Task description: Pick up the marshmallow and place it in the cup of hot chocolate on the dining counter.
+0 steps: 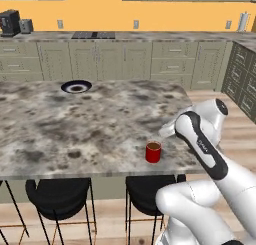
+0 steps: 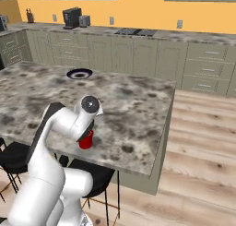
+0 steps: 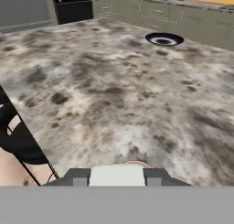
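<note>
Near the front edge of the tabletop (image 1: 75,129), a thick slab of grey-and-brown mottled granite with a glossy, blotchy surface, stands the cup of hot chocolate (image 1: 153,152): a small red cylinder with no handle and dark brown liquid inside. From the left base view it sits at about 4 o'clock on the slab. Above and to the right of it in that view hangs the white arm's wrist, and in the right base view the arm covers only the upper left part of the cup, leaving a red patch (image 2: 85,141) below the round dark joint.

Seen from the hand, the jaws (image 3: 117,176) are clenched on the marshmallow (image 3: 117,175), a pale off-white block with flat faces and a soft matte look, held between two dark finger tips (image 3: 77,176) at 6 o'clock. Just above the block shows a thin reddish arc, the cup's rim (image 3: 137,163).

Far across the slab, at about 11 o'clock in the left base view, lies a round white plate (image 1: 76,86) with a dark blue rim. Two black rounded stools (image 1: 59,199) stand under the front edge.
</note>
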Available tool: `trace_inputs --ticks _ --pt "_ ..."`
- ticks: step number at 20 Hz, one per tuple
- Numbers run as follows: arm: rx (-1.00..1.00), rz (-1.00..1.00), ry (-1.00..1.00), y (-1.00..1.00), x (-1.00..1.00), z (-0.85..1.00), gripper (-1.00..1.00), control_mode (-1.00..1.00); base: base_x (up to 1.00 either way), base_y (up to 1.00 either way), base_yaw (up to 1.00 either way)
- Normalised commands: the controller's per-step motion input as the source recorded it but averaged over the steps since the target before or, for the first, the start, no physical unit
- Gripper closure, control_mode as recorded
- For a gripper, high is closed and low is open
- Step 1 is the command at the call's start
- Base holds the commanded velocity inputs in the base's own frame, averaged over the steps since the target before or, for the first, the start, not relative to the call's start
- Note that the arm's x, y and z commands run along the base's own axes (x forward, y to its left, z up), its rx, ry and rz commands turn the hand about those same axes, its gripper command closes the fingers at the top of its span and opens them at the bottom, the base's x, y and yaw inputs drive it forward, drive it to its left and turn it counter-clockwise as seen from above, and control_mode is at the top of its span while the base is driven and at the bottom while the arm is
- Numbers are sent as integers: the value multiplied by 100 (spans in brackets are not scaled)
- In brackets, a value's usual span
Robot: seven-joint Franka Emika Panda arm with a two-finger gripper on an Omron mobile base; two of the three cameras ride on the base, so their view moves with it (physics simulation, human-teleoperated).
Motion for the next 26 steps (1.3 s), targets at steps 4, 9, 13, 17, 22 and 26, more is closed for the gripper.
trace_inputs --ticks 4,9,13,17,22,26 --pt "3 36 0 -4 3 -4 100 -100 0 0 0" --pt "0 33 0 0 4 -1 100 -100 0 0 0" --pt "0 25 -1 0 1 -11 100 -100 0 0 0" --pt "0 18 0 0 0 -15 100 -100 0 0 0" --pt "0 10 0 5 0 -20 100 -100 0 0 0" --pt "0 8 0 13 7 -16 100 -100 0 0 0"
